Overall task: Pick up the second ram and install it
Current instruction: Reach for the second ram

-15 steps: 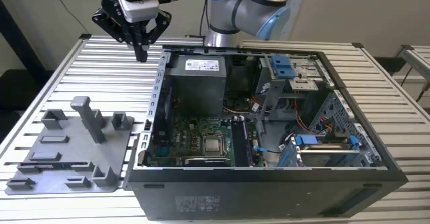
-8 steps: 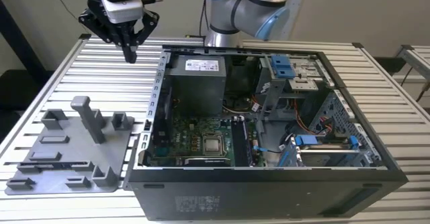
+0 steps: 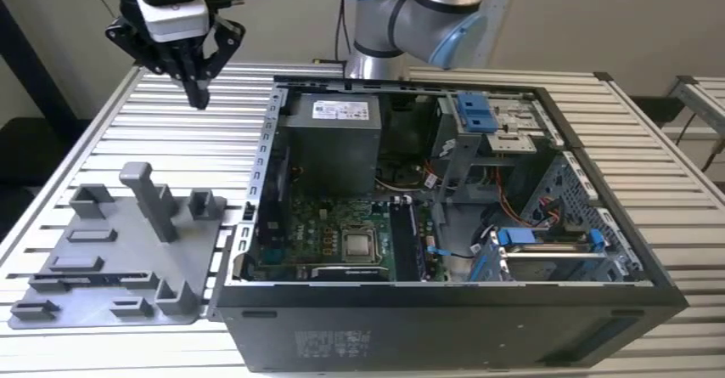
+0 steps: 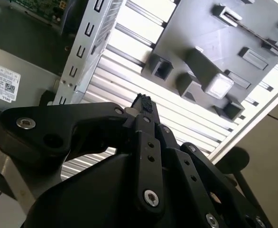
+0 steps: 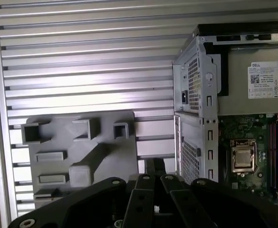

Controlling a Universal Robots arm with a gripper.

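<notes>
The gripper (image 3: 199,96) hangs over the table (image 3: 125,127), fingers pressed together on nothing. The ram (image 3: 97,273) seems to be the dark strip lying in the grey plate (image 3: 119,251), well apart. Coming down closed, the fingers may hit it or the tall post (image 3: 148,200).

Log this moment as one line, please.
pincer: shut, nothing held | position: above slatted table, beyond grey fixture plate | computer case: open
</notes>
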